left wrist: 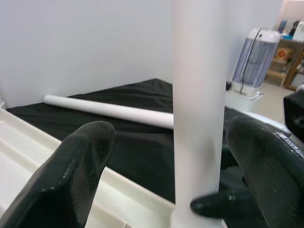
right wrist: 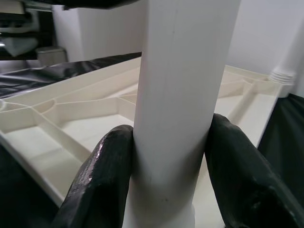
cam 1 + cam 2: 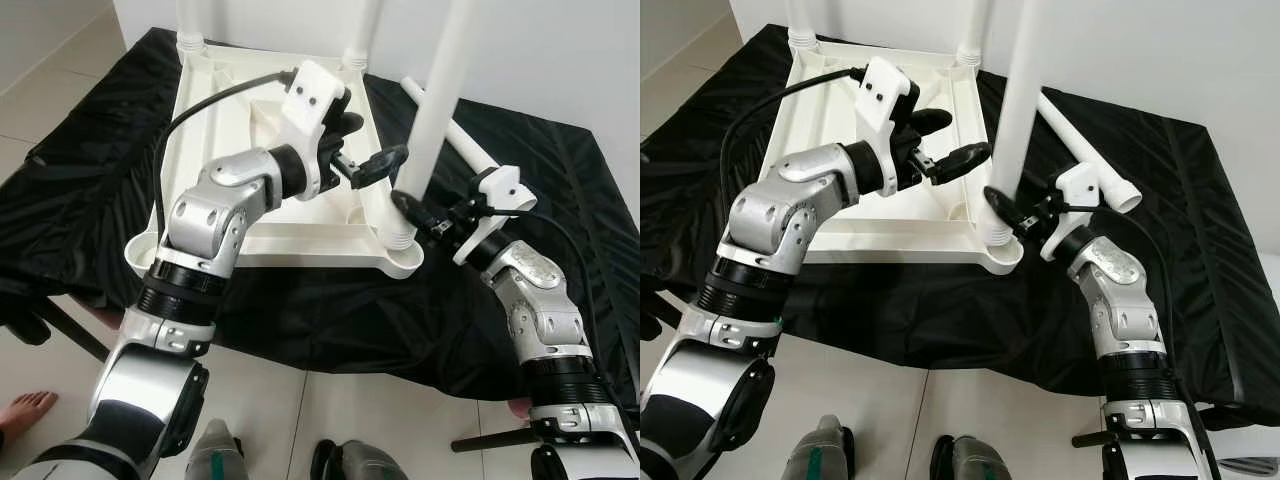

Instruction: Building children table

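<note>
A white plastic table top lies upside down on a black cloth. Two white legs stand in its far corners. A third leg stands upright in the near right corner socket. My right gripper is shut on this leg just above the socket, its fingers pressed against both sides. My left gripper hovers open over the table top, just left of the same leg, not touching it. A loose leg lies on the cloth behind the right arm.
The black cloth covers a low platform that ends near my feet. A person's bare foot rests on the tiled floor at the lower left. A white wall stands behind. A white appliance sits farther off.
</note>
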Available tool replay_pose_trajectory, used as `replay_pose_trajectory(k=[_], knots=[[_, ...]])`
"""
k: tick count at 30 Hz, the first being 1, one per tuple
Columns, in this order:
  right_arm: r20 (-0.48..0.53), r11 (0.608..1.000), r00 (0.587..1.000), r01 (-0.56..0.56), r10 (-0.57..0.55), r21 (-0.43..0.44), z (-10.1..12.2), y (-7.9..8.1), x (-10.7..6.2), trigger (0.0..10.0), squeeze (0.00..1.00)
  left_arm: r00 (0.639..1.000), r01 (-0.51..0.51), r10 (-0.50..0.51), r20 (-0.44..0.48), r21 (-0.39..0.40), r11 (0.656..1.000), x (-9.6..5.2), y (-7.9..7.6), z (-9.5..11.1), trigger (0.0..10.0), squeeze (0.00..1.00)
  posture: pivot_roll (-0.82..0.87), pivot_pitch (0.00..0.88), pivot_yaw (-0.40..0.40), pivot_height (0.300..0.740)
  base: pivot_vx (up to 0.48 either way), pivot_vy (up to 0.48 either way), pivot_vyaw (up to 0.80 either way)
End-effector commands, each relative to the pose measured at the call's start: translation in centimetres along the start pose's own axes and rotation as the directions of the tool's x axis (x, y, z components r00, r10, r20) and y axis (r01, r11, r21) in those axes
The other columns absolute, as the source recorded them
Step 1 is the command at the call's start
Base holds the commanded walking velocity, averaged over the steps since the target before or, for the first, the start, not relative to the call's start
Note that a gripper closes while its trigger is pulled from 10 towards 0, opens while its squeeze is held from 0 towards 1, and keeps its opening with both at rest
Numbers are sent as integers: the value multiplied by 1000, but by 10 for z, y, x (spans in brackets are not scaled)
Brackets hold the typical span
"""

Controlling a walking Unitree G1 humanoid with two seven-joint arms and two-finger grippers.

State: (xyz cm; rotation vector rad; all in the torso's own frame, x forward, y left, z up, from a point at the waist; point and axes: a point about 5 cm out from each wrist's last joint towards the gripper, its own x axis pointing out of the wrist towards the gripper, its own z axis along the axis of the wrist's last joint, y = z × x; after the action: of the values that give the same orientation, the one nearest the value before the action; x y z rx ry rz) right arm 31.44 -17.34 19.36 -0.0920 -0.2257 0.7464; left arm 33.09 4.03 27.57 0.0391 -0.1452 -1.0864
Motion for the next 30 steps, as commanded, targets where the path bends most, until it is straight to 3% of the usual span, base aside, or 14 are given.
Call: replay_pose_trajectory(k=[1, 6, 17, 30], knots=[[-10, 998, 998, -68, 68, -7, 3, 2, -4, 10000, 0, 999, 44, -44, 3, -11, 999, 4, -3, 5, 10000, 0, 71, 44, -114, 740, 0, 0, 0], [-38, 988, 987, -154, 153, -17, 1, 9, -4, 10000, 0, 994, 101, -99, 33, -47, 994, 6, -6, 13, 10000, 0, 73, 43, -115, 740, 0, 0, 0], [-50, 979, 979, -201, 200, -24, 1, 11, -5, 10000, 0, 973, 212, -195, 125, -139, 967, 6, -14, 34, 10000, 0, 71, 37, -111, 740, 0, 0, 0], [-62, 972, 972, -231, 228, -43, 2, 12, -7, 10000, 0, 961, 272, -258, 101, -172, 947, 8, -25, 29, 10000, 0, 68, 35, -107, 740, 0, 0, 0]])
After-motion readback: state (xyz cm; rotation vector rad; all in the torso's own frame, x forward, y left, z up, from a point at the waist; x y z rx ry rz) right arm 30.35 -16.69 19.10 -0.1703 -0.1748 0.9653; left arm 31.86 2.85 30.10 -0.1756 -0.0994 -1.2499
